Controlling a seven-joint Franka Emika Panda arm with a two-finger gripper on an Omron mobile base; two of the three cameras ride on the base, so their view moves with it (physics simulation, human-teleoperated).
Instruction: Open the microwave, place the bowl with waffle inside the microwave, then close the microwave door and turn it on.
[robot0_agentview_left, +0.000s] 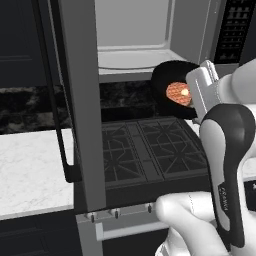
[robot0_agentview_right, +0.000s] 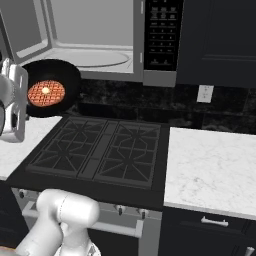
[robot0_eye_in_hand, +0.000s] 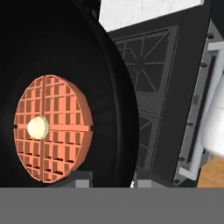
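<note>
Though mostly hidden behind the white hand, pincer (robot0_eye_in_hand: 107, 181) clenched on the rim of the bowl (robot0_eye_in_hand: 65, 65), one finger each side of the wall at the hand view's bottom edge. Bowl held aloft and tipped steeply on edge, above the stove (robot0_agentview_right: 100, 150) near its back left corner, just below and in front of the microwave (robot0_agentview_right: 100, 30) cavity. Waffle (robot0_eye_in_hand: 52, 129) lying against the bowl's inner face, pale centre showing. Microwave door (robot0_agentview_left: 80, 100) swung wide open at left, black bar handle (robot0_agentview_left: 55, 100) on its outer side. White marble bench (robot0_agentview_right: 215, 170) at the stove's right edge.
</note>
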